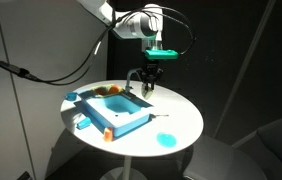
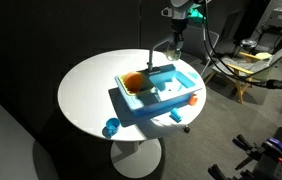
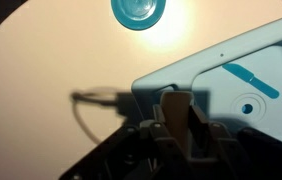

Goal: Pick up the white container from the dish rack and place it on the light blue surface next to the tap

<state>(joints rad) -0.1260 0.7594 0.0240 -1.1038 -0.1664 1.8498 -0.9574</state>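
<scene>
**Gripper (image 3: 178, 108) at the corner of the light blue surface (image 3: 243, 60)**

In the wrist view, my gripper fills the lower edge. Its fingers are drawn close with a pale shape between them, and they grip it. Beyond them the light blue surface lies on the white table (image 3: 41, 80), and a round blue disc (image 3: 138, 10) lies farther off. In an exterior view, the tap (image 2: 151, 55) stands beside the raised gripper. The dish rack (image 2: 131, 82) sits near the tap's base. The pale thing in the gripper may be the white container.
</scene>
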